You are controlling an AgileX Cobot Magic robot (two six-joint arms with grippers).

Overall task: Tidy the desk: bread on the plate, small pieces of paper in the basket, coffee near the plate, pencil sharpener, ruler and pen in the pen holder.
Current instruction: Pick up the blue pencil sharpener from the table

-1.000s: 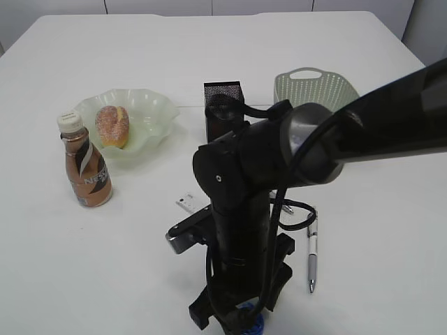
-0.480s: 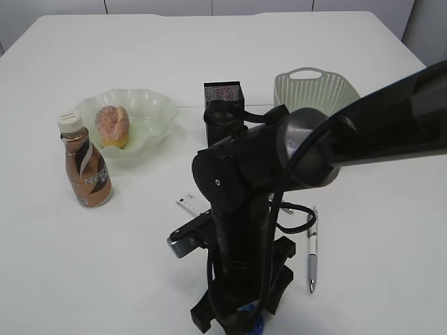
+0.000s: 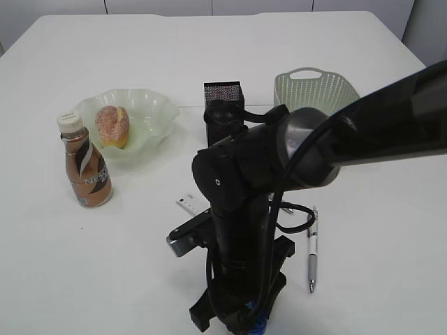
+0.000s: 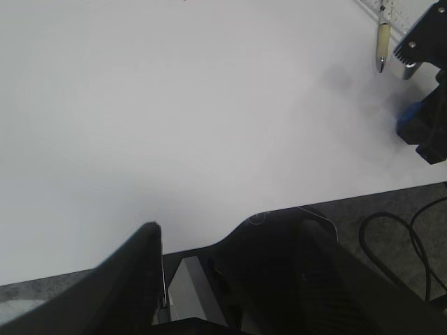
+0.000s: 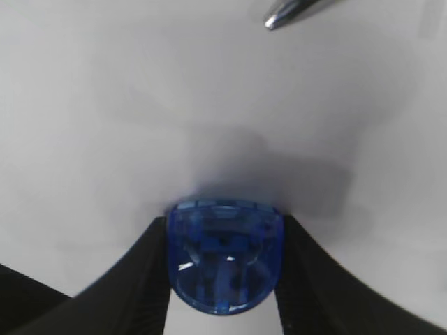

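Note:
My right gripper (image 5: pixel 225 279) points down at the desk's (image 3: pixel 140 265) near edge, its fingers pressed against both sides of the blue pencil sharpener (image 5: pixel 225 262), which rests on the desk; only a blue sliver (image 3: pixel 258 325) shows under the arm. The pen (image 3: pixel 312 255) lies just right of the arm, and the ruler (image 3: pixel 186 203) pokes out to its left. The black mesh pen holder (image 3: pixel 222 94) stands behind. The bread (image 3: pixel 112 125) sits in the wavy green plate (image 3: pixel 155 106), with the coffee (image 3: pixel 86 171) upright beside it. My left gripper (image 4: pixel 230 279) is open and holds nothing.
The perforated green basket (image 3: pixel 314 91) stands at the back right; no pieces of paper show. The right arm's bulk hides the desk's middle front. My left gripper hangs over the desk's near edge, with dark cables below it.
The right gripper's fingers have closed in on the pencil sharpener. Nothing else has moved.

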